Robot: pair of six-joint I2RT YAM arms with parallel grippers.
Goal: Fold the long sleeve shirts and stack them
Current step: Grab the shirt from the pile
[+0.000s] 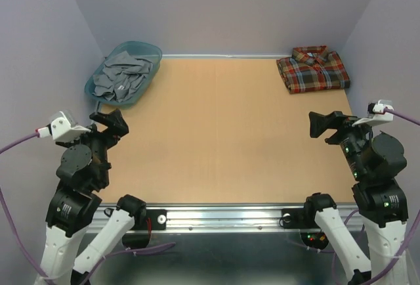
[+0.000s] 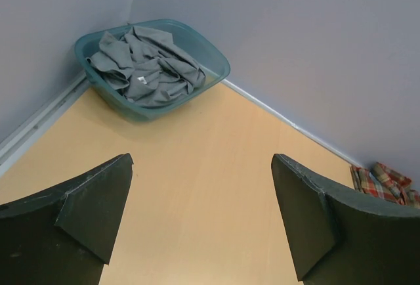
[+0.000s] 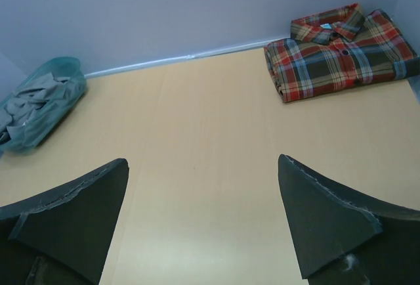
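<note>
The plain grey shirt [image 1: 121, 75] lies crumpled in the teal basin [image 1: 153, 52] at the far left corner; it also shows in the left wrist view [image 2: 147, 68] and the right wrist view [image 3: 29, 104]. The plaid shirt [image 1: 312, 69] lies folded flat at the far right corner, collar toward the back wall; it shows in the right wrist view [image 3: 341, 52] and its edge in the left wrist view [image 2: 387, 183]. My left gripper [image 1: 110, 122] is open and empty, raised near the table's left edge. My right gripper [image 1: 321, 126] is open and empty, raised at the right side.
The tan table [image 1: 223, 134] is enclosed by pale purple walls on three sides. A metal rail [image 1: 223, 218] runs along the near edge between the arm bases. The basin [image 2: 210, 58] sits tight in the back corner.
</note>
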